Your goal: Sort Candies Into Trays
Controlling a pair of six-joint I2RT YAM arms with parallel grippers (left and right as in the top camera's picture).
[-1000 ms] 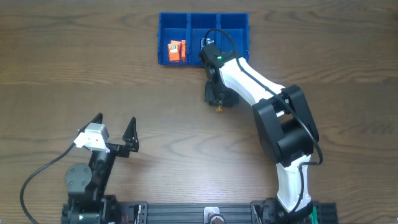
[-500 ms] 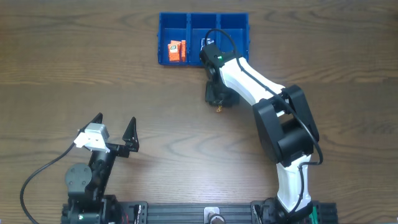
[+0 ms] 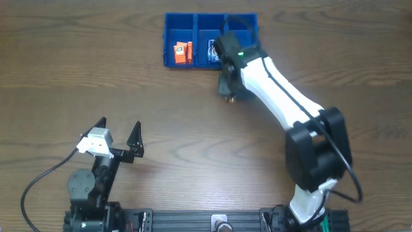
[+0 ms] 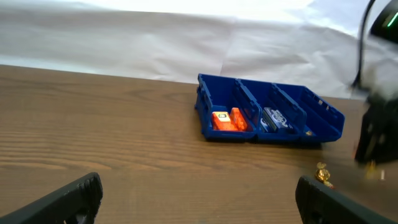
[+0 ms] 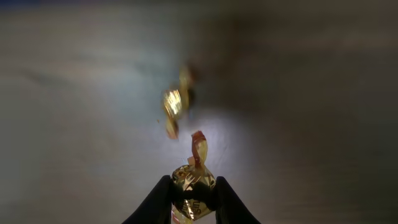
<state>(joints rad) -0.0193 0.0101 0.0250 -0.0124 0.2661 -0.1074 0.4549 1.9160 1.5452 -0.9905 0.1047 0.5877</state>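
A blue plastic three-compartment tray point(image 3: 180, 29) sits on the brown wood-grain table point(image 3: 77, 77), on the side far from the arm bases. The tray's left compartment holds orange-wrapped rectangular candies point(image 3: 183, 51), and its middle compartment holds blue-wrapped candies point(image 3: 212, 50). The right compartment looks empty but for a small bit of gold near its front, though the white right arm covers much of it from above.

The right gripper point(image 5: 193, 191) hangs over the table just in front of the tray's near wall, roughly level with the divider between the middle and right compartments. Its two black fingers point(image 5: 157, 198) pinch a gold foil-wrapped candy point(image 5: 190, 177), and a twisted reddish-gold tail stands up from its wrapper. The candy is held clear of the wood. A second gold foil-wrapped candy point(image 5: 173, 106) lies loose on the table beneath and a little ahead of the held one. In the left wrist view this loose candy lies just in front of the tray's right-hand end, apart from the wall.

The left gripper point(image 3: 120, 124) is well apart from the tray, off to its front-left and near its own base. Its black fingers are spread wide, and it faces the tray across the bare wood.
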